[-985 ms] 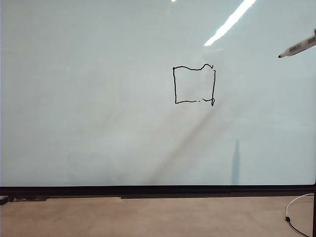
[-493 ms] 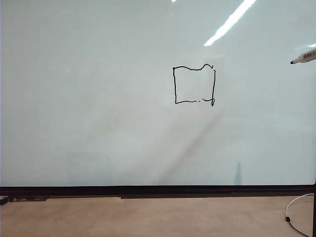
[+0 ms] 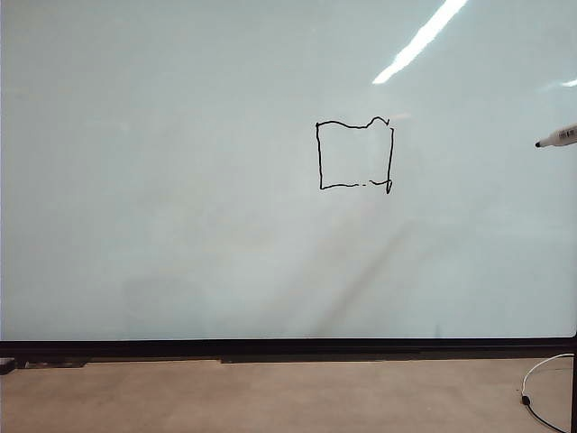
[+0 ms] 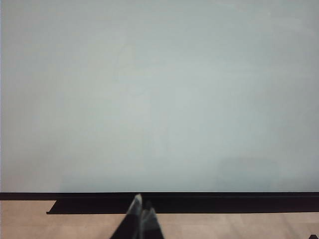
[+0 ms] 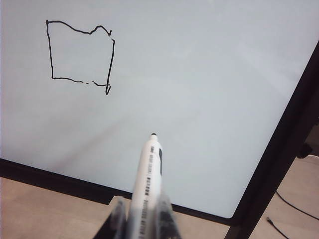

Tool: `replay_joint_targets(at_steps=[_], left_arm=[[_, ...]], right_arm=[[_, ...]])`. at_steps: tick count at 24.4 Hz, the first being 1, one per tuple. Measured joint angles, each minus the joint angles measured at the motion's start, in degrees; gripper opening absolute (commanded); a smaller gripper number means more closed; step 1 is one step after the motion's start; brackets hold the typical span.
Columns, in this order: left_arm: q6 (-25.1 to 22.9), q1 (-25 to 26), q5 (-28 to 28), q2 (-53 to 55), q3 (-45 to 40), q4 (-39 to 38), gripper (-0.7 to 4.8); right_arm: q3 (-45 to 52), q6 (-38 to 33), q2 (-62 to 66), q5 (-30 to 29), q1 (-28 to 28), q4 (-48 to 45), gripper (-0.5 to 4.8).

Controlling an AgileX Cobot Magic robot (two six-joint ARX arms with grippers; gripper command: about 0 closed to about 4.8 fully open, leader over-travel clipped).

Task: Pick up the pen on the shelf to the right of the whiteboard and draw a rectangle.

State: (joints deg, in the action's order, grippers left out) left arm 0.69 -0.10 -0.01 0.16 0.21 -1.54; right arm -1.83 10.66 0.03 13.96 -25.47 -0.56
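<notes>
A wobbly black rectangle (image 3: 354,153) is drawn on the whiteboard (image 3: 180,180), right of its middle. The white pen (image 3: 561,136) pokes in at the right edge of the exterior view, black tip pointing left, clear of the rectangle. In the right wrist view my right gripper (image 5: 141,215) is shut on the pen (image 5: 147,177), whose tip stands off the whiteboard (image 5: 199,74), away from the rectangle (image 5: 79,55). My left gripper (image 4: 142,209) is shut and empty, low before the whiteboard (image 4: 159,89) and its black frame. Neither gripper shows in the exterior view.
A black frame edge (image 3: 288,347) runs along the board's base above a tan floor (image 3: 270,397). A white cable (image 3: 541,379) lies at the lower right. The board's black right post (image 5: 279,154) stands beside the right gripper.
The pen has pulled back to the right and dropped lower in the exterior view, so less of it shows. Its shadow on the board has faded away. The rectangle is unchanged.
</notes>
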Motion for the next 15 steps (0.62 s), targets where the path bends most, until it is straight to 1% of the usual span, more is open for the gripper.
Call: replay_joint_targets(at_steps=[10,13,15], left_arm=[[0.02,0.00,0.00,0.00,0.00,0.00,-0.04],[0.00,0.00,0.00,0.00,0.00,0.00,-0.05],[0.00,0.00,0.00,0.00,0.00,0.00,-0.04]], right_arm=[[2.01,-1.46,0.00,0.76,0.42,-1.16,-0.06],[2.01,-1.46,0.00,0.57,2.82,-1.27,-0.06],[2.01,-1.44,0.00,-0.79,4.83,-1.29,-0.06]])
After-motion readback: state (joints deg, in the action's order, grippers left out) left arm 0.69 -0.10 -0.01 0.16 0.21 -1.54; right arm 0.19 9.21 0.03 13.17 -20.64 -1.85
